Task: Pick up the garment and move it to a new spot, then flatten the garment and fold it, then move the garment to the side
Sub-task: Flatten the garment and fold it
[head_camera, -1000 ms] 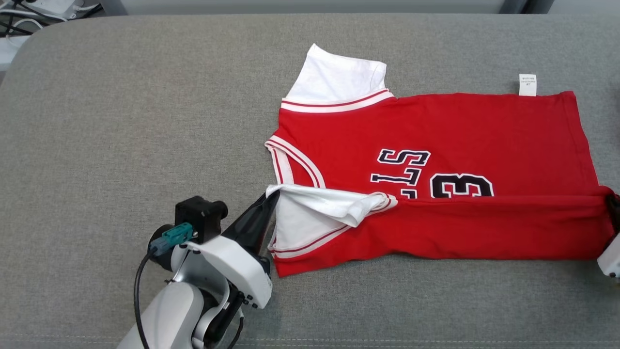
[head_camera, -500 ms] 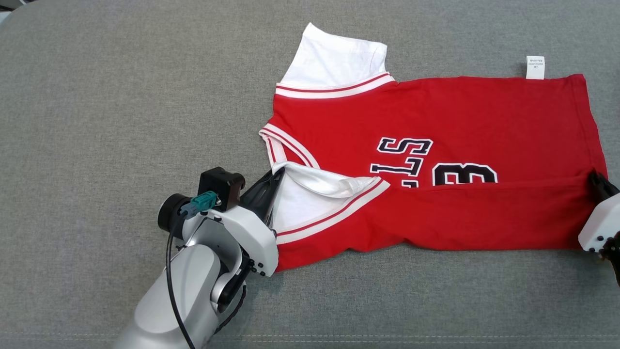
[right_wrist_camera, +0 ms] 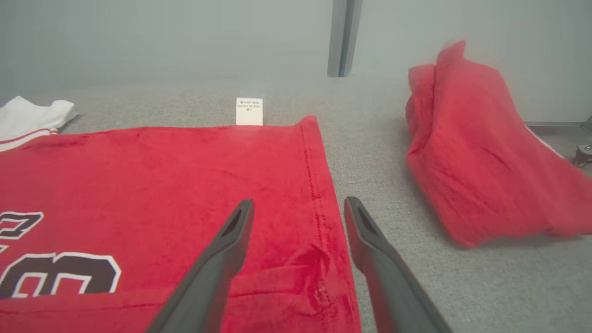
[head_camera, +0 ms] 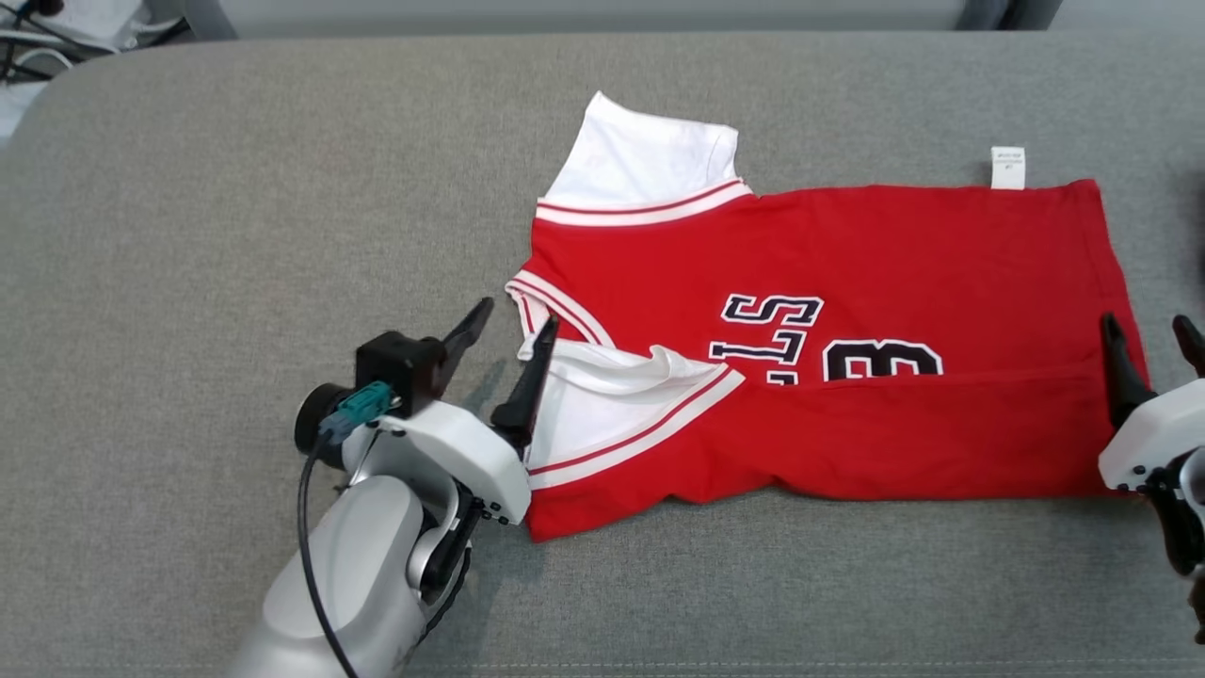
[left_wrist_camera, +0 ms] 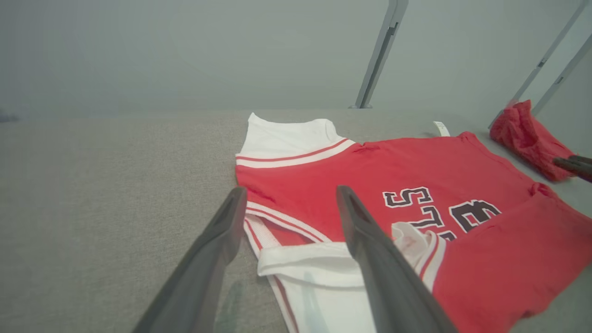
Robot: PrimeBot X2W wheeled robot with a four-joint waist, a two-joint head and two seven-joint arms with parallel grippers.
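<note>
Garment (head_camera: 847,273), a soft red jersey with white striped-trim sleeves, lies flat on the gray woven cushion (head_camera: 235,235), its near edge folded over. The left gripper (head_camera: 517,315) at the sleeve and the right gripper (head_camera: 1145,322) at the hem gape empty. A crumpled red cloth (right_wrist_camera: 476,152) sits beyond the hem.

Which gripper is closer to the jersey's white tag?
Right. The right gripper is at the hem near the tag; the left gripper is at the opposite end, by the sleeve.

jersey (head_camera: 847,254): red, white sleeves, red-white striped trim, black white-edged lettering | care label (head_camera: 1007,168): white | worktop (head_camera: 235,188): grey weave | bundled cloth (right_wrist_camera: 476,152): plain red
</note>
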